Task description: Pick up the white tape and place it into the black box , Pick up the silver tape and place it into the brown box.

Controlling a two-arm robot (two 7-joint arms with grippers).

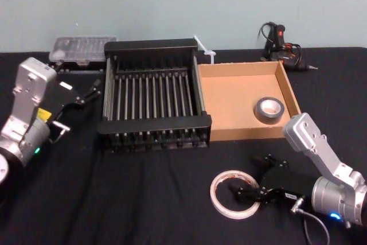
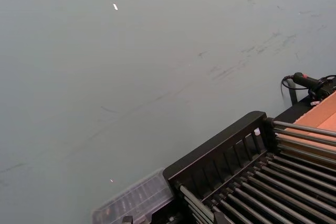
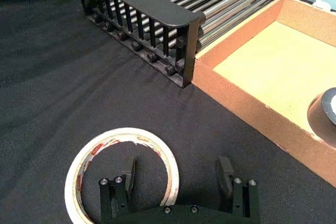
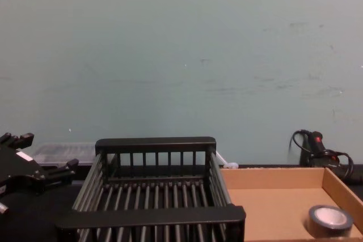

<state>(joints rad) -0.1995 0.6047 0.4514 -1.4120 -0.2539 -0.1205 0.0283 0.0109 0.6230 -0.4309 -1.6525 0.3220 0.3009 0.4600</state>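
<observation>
Right gripper [image 3: 177,174] low at the bottom edge of the right wrist view, spread wide and holding nothing: one finger [image 3: 128,174] over the hole of the white tape [image 3: 126,132], the other outside it, straddling the ring's wall. White tape flat on the black cloth [image 1: 143,199], lower right of centre in the head view, apart from both boxes. Likely next: closing on that thin wall and lifting. Possible trouble: a pinch too near the edge, with the thin ring twisting or slipping out; a fingertip catching the cloth and dragging the roll aside; a hanging ring snagging the thick front rim of the black box [image 1: 155,123] on the way over. Beyond, at centre, black box with bare slatted floor, touching the brown box [image 1: 235,93] on its right. Silver tape [image 1: 268,119] already lying in the brown box's lower right corner, that half seemingly done. Left gripper [image 1: 89,91] at the left, fingers apart, empty, beside the black box. Farthest, along the wall: clear plastic case [image 1: 80,49] at upper left, white plastic strip [image 1: 203,47], black corded tool [image 1: 281,41] at upper right, none across the carry path.
</observation>
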